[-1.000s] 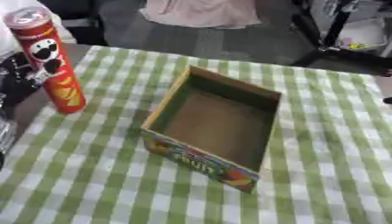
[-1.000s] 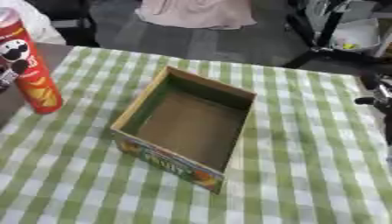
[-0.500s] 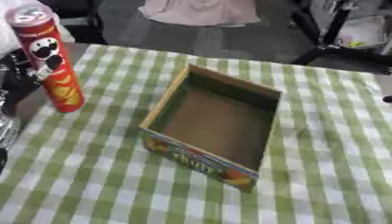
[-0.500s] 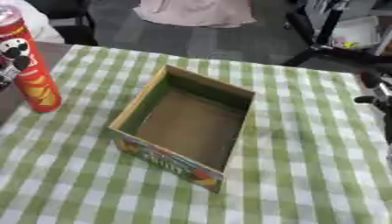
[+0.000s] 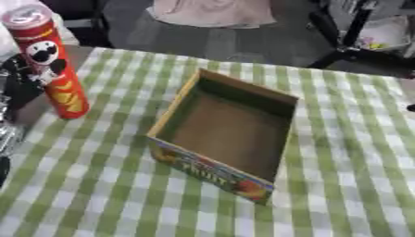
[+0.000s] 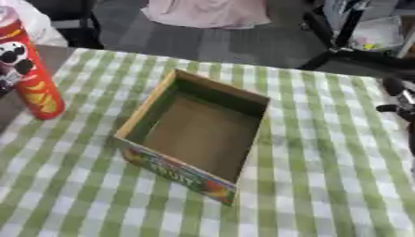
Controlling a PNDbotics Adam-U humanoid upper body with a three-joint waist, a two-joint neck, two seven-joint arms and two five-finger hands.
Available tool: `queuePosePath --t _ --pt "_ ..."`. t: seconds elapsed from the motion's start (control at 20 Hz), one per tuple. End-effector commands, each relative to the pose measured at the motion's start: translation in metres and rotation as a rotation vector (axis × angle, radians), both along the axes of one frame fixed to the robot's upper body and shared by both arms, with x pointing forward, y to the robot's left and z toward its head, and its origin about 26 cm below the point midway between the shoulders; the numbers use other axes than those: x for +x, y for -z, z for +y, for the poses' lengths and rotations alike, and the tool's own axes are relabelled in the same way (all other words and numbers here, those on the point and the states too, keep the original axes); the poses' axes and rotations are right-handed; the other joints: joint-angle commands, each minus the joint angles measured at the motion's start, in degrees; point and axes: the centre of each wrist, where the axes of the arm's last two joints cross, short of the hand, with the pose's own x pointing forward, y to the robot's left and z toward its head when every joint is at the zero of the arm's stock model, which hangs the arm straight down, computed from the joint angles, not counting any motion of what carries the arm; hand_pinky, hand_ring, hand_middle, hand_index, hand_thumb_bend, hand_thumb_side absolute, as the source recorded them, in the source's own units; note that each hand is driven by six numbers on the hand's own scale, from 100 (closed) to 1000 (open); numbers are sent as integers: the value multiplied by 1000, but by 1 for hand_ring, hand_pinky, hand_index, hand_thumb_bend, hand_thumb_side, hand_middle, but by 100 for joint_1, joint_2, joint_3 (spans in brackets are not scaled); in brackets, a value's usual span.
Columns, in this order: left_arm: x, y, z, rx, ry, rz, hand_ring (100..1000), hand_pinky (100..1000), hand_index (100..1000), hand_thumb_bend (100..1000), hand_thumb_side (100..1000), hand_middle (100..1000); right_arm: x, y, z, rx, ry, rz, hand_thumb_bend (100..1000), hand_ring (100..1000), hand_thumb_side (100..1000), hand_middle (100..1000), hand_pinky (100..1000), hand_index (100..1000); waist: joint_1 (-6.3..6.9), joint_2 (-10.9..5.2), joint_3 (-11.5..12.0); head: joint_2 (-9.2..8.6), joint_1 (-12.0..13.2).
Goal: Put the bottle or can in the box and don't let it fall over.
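— Where is the can [image 5: 49, 62] relative to the box [image 5: 224, 133] on my feed?

— It stands upright on the green checked cloth [image 5: 348, 152], well apart from the box, off its left side near the table's left edge; it stood in that same spot a second ago; it is not in the box.

— And my left hand [image 5: 18, 85]?

— I see it as a dark shape just left of the can, by the can's lower half; it seems about as close as half a second back; I cannot tell whether its fingers are curled or whether they touch the can.

— My right hand [image 6: 399, 99]?

— Only a dark bit shows far right of the box, where it was before; its fingers I cannot make out.

— The box?

— Open-topped, empty, unmoved; the printed side faces me.
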Motion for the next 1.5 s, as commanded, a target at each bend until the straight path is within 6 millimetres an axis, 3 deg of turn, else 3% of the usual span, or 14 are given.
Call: queuePosePath --t 0.05,0.55,1.5 --pt "-1 -16 6 16 -32 -34 877 1000 886 876 535 783 0 -15 -3 -9 4 -36 1000 873 541 1000 533 785 32 -82 -15 -82 14" --pt "1 -20 3 -3 -16 -61 862 1000 855 905 543 756 0 -15 -2 -7 -5 -34 1000 873 541 1000 533 785 36 -44 -61 -145 29" --pt "4 -24 -2 -27 -51 -80 885 1000 882 905 557 776 2 -17 -2 -5 -15 -33 1000 870 541 1000 529 784 40 82 -127 -228 63"
